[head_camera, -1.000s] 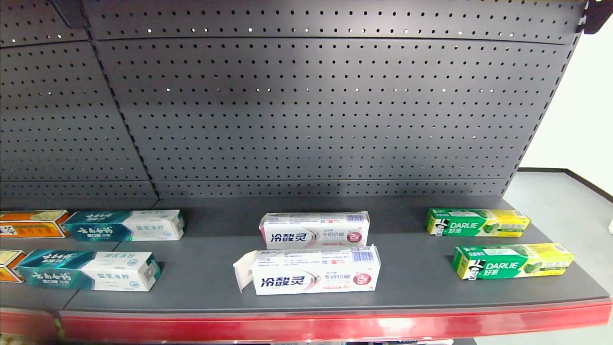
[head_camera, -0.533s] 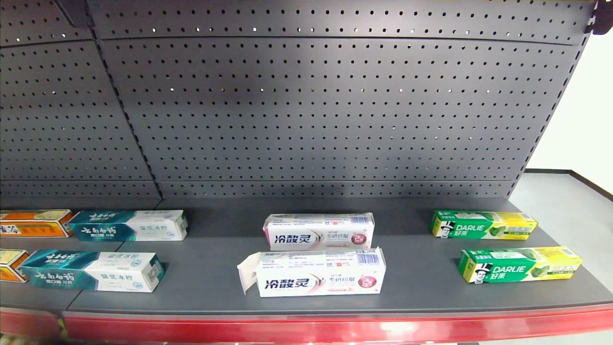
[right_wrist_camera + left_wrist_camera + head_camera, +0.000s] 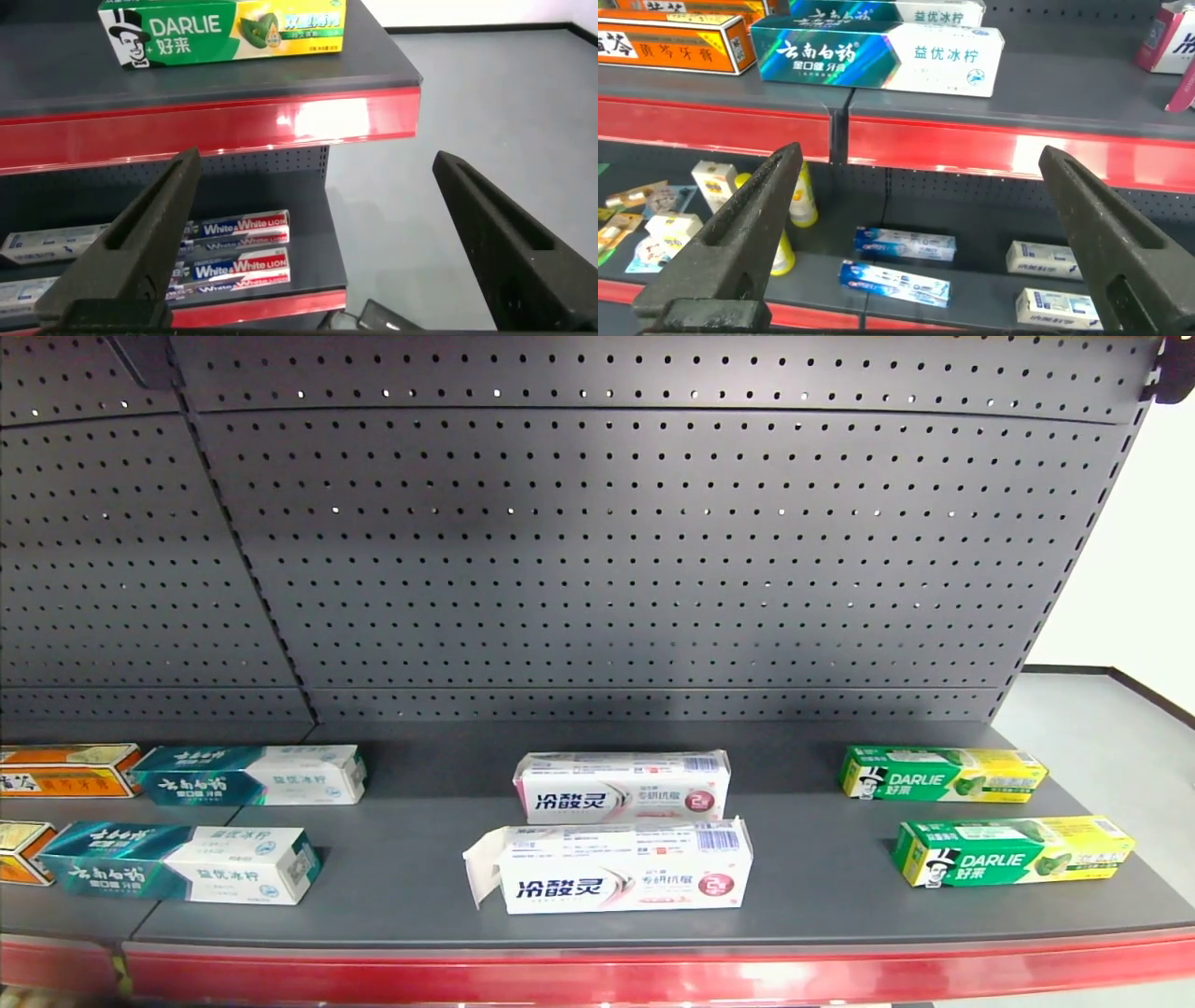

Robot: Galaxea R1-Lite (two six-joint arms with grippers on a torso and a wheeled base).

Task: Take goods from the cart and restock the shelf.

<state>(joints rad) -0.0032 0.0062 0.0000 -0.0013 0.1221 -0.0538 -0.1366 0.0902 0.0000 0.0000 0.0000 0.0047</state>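
Left fingers: the left gripper (image 3: 920,154) is spread wide with nothing between its fingers (image 3: 757,224). It hangs in front of the red front edge (image 3: 653,975), below the teal-and-white boxes (image 3: 878,56).
Right fingers: the right gripper (image 3: 315,157) is also spread wide and empty. It hangs in front of the same edge near the right front corner of the shelf (image 3: 822,905).
Goods: flat toothpaste boxes lie lengthwise in pairs, one behind the other. The orange boxes (image 3: 65,771) are at the left edge, with the teal-and-white boxes beside them.
Centre: the white-and-pink boxes (image 3: 621,787) lie mid-shelf. The front white-and-pink box (image 3: 621,879) has its left end flap standing open.
Right: the green-and-yellow boxes (image 3: 1013,851) lie near the right edge.
Behind: a dark pegboard panel (image 3: 607,569) rises from the back edge.
Below: blue-and-white boxes (image 3: 906,245) lie on a lower shelf.
Change: nothing has moved since half a second ago. The small shift since a second ago is the camera's.
Print: every box has lettering on its long face.
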